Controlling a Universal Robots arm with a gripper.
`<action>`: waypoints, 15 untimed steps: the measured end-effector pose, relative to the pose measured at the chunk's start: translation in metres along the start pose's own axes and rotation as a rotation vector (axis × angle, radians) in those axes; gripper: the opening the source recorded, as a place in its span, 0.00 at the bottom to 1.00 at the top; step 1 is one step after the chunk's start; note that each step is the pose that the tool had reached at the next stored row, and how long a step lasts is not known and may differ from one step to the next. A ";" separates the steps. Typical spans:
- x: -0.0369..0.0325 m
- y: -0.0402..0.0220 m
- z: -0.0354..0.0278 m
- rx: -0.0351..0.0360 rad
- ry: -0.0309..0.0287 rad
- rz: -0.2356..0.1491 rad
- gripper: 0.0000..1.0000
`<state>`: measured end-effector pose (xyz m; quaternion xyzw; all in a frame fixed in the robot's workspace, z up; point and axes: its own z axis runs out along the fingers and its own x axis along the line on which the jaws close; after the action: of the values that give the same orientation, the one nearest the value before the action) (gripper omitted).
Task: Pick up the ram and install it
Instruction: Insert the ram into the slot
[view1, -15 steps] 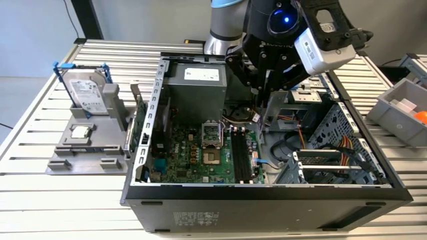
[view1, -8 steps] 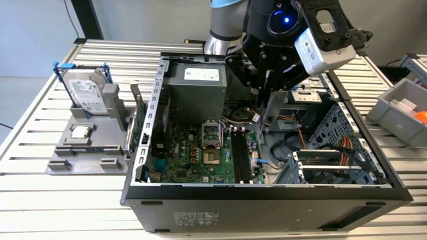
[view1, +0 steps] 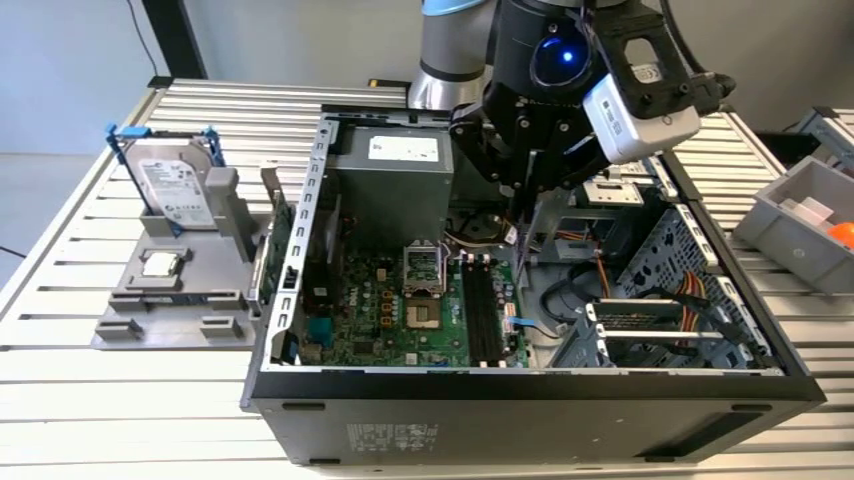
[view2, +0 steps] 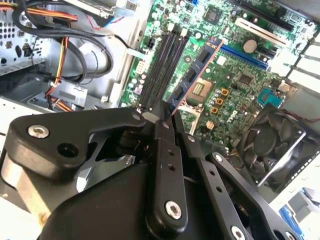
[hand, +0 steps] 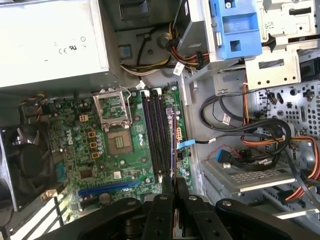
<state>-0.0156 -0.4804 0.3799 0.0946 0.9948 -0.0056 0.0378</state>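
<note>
My gripper (view1: 523, 205) hangs inside the open computer case (view1: 287, 300), over the motherboard. Its black fingers (view2: 161, 150) are shut on one end of the ram (view2: 196, 72), a thin blue-green stick with a row of chips. The stick juts out from the fingertips above the board, running roughly parallel to the long black memory slots (view2: 161, 62). In the first wrist view the ram (hand: 173, 142) shows edge-on, right beside the slots (hand: 155, 135), with the gripper (hand: 173, 184) at its near end. The slots (view1: 481, 310) hold nothing.
A grey power supply (view1: 387, 175) fills the case's back. Cables (view1: 634, 285) and a drive cage lie at the exterior view's right. A CPU socket (hand: 116, 125) and a fan (view2: 272, 142) lie to one side of the slots. A hard drive (view1: 174, 185) stands on a grey stand outside; a grey bin (view1: 801, 215) sits far right.
</note>
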 end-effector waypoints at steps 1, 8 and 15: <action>-0.0002 0.0000 0.0019 -0.0004 -0.0001 0.000 0.00; -0.0006 0.0003 0.0098 0.0001 0.0007 0.000 0.00; -0.0009 0.0010 0.0126 0.0026 0.0003 0.000 0.00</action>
<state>-0.0136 -0.4797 0.3674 0.0945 0.9948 -0.0068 0.0375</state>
